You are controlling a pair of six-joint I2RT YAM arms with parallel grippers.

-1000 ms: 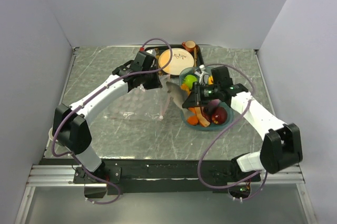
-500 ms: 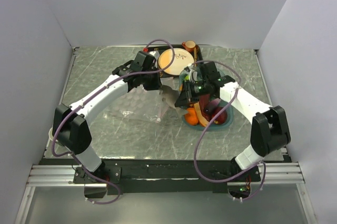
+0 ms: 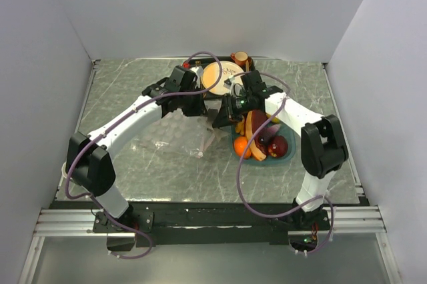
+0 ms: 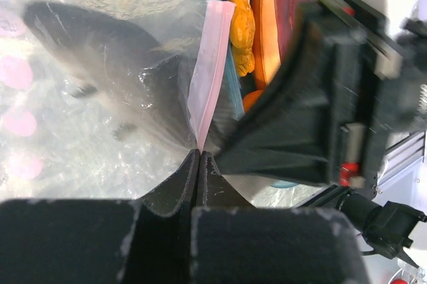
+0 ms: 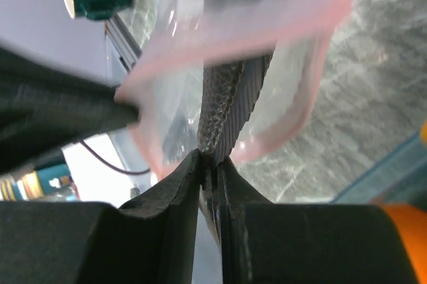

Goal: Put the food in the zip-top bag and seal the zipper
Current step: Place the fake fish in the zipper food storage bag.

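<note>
Left gripper (image 4: pixel 199 156) pinches my limp, slick bag (image 4: pixel 60 151) by its stiffer zipper (image 4: pixel 208 71) toward twelve o'clock; my right gripper (image 5: pixel 208 163) seemingly nips the light, rigid fish (image 5: pixel 223 107).

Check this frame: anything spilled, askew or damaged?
Nothing stands out. The left hand pinches the pink zipper, holding open the mouth of the zip-top bag; the right hand holds the grey fish in it. The rest of the food sits in the teal tray; nothing spilled.
</note>
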